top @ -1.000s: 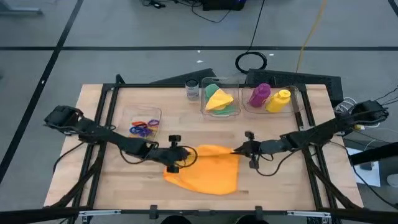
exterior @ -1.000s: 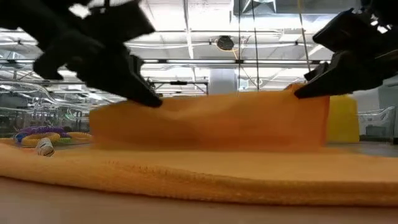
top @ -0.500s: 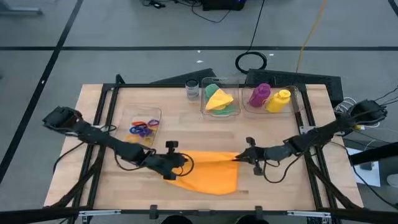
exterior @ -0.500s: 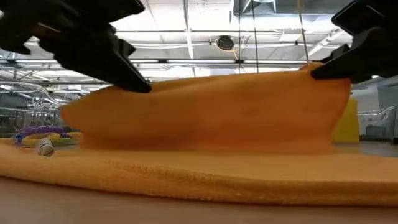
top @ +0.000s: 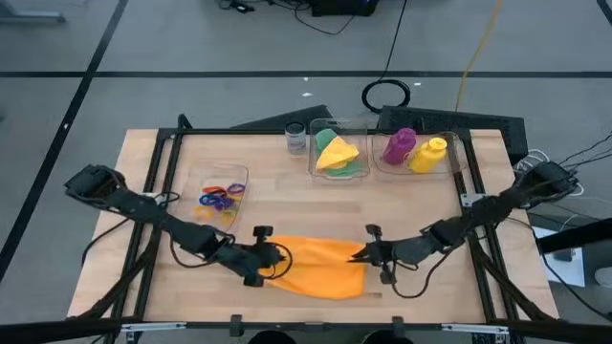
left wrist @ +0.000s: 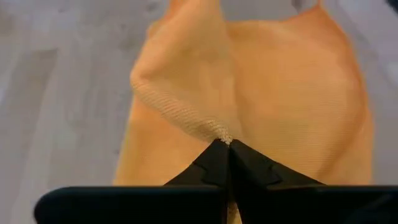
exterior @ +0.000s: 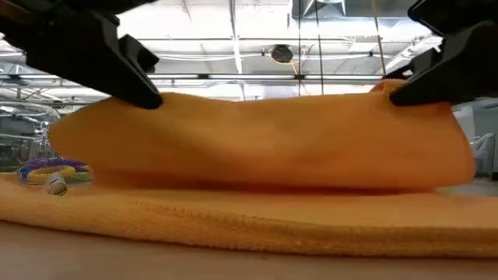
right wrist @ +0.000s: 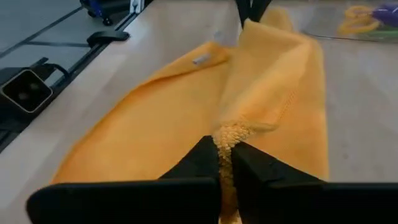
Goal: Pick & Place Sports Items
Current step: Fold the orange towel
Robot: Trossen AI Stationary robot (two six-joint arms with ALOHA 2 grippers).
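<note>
Table (top: 421, 191): I see the wooden top filling the middle of the high view, with both arms reaching in from its left and right edges toward the lower centre.
Orange cloth (top: 320, 266): It lies at the lower centre of the high view, near the front edge of the table. Its far edge is lifted and doubled over the rest; in the low view it spans almost the whole frame as a raised fold over a flat layer.
Left gripper (top: 271, 256): I have it low at the cloth's left corner, lower centre-left of the high view. Its fingers (left wrist: 211, 163) are pinched together on a corner of the orange cloth, as the left wrist view shows.
Right gripper (top: 360, 254): It sits at the cloth's right corner, lower centre-right of the high view. Its fingers (right wrist: 202, 158) are clamped on a bunched bit of the cloth's edge in the right wrist view.
Clear boxes: Two stand side by side at the upper centre of the high view, well apart from the orange cloth. One (top: 320, 172) holds the yellow cloth (top: 336, 151) on top of the green cloth (top: 349, 164). The other (top: 459, 158), to its right, holds the purple bottle (top: 398, 145) and the yellow bottle (top: 428, 154), touching.
Tray of rings (top: 222, 196): A clear box at centre-left of the high view holds the coloured elastic rings.
Glass jar (top: 295, 139): Small, upright, just left of the cloth box.
</note>
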